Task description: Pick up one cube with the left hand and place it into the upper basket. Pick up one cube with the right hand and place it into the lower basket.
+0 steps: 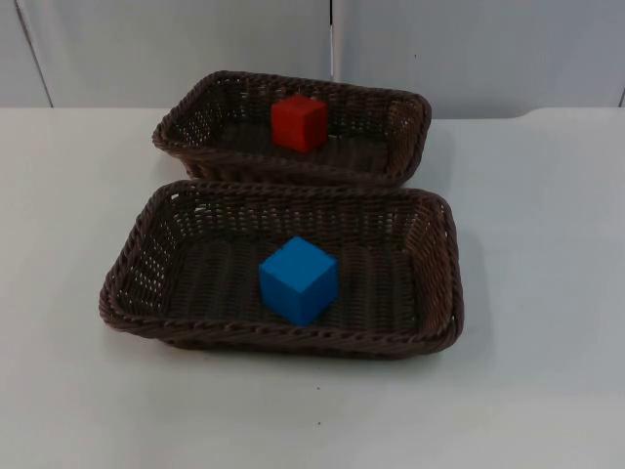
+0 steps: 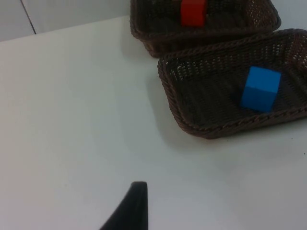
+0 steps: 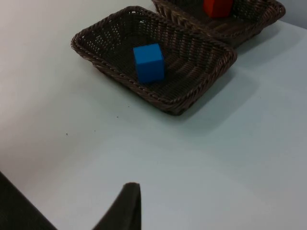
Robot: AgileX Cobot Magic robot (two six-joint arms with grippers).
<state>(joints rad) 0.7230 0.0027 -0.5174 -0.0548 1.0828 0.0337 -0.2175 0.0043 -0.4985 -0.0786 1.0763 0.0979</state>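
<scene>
Left pincer [image 2: 136, 201]: one black fingertip seen over bare white table [image 1: 547, 293], clear of baskets; spread or pressed together, can't tell. Right pincer [image 3: 127, 203]: same, fingertip above table, apart from baskets, state can't tell. Neither carries a cube.

Top view: red cube [image 1: 299, 122] sits inside upper basket [image 1: 405, 137], upper centre of frame. Blue cube [image 1: 298, 279] sits inside lower basket [image 1: 132, 264], centre frame, turned corner-on, nearer front wall. Baskets one behind the other, rims just about touching. Grey wall [image 1: 469, 49] behind.
</scene>
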